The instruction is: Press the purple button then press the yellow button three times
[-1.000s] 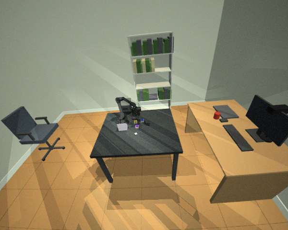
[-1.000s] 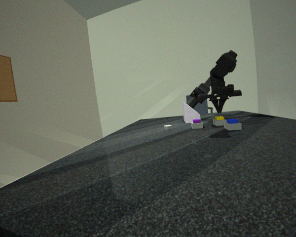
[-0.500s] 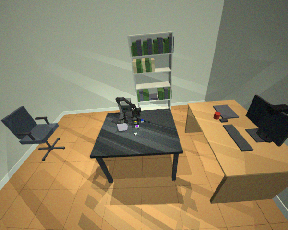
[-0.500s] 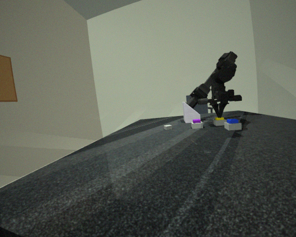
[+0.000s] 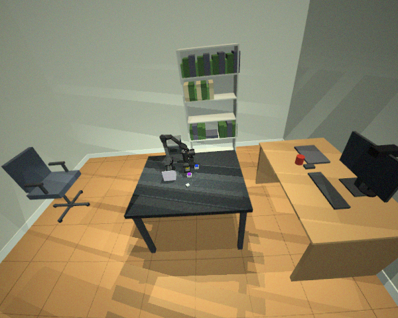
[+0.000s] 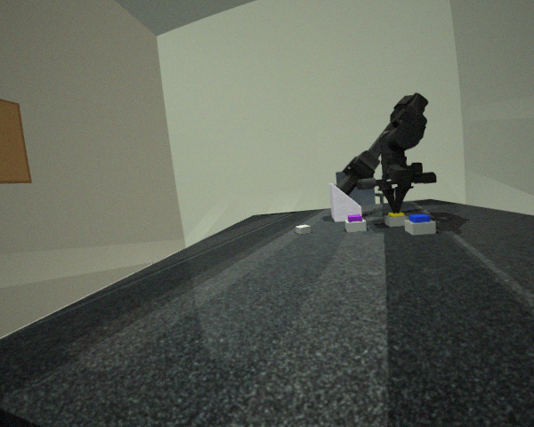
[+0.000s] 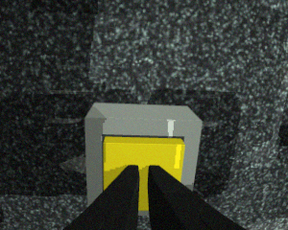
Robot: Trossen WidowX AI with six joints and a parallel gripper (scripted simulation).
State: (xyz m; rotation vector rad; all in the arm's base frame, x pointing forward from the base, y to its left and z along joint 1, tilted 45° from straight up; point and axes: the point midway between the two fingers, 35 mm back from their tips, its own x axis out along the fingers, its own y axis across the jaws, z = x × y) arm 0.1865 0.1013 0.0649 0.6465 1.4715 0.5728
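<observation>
Yellow button (image 7: 144, 160) sat in its grey housing (image 7: 144, 122) on the dark tabletop (image 6: 303, 321), and your gripper (image 7: 143, 175) pointed straight down onto it, fingers drawn almost together with nothing between them. Through the wrist camera you saw both fingertips lying over the near half of the yellow cap, a thin gap between them; whether the cap was pushed fully down could not be told from that angle. From the exterior camera, your arm (image 6: 396, 138) leaned over the row of buttons and the gripper tapered to a point that met the yellow button's top (image 6: 395, 213). Purple button (image 6: 354, 218) stood just to the left of it in that view, and the blue button (image 6: 419, 218) just to the right, both apart from the gripper. A pale wedge-shaped block (image 6: 343, 206) stood upright behind the purple button, and a small white block (image 6: 303, 228) lay further left, on its own. Seen from the top camera, the whole group clustered near the tabletop's far edge, in front of a bookshelf (image 5: 211, 92).
</observation>
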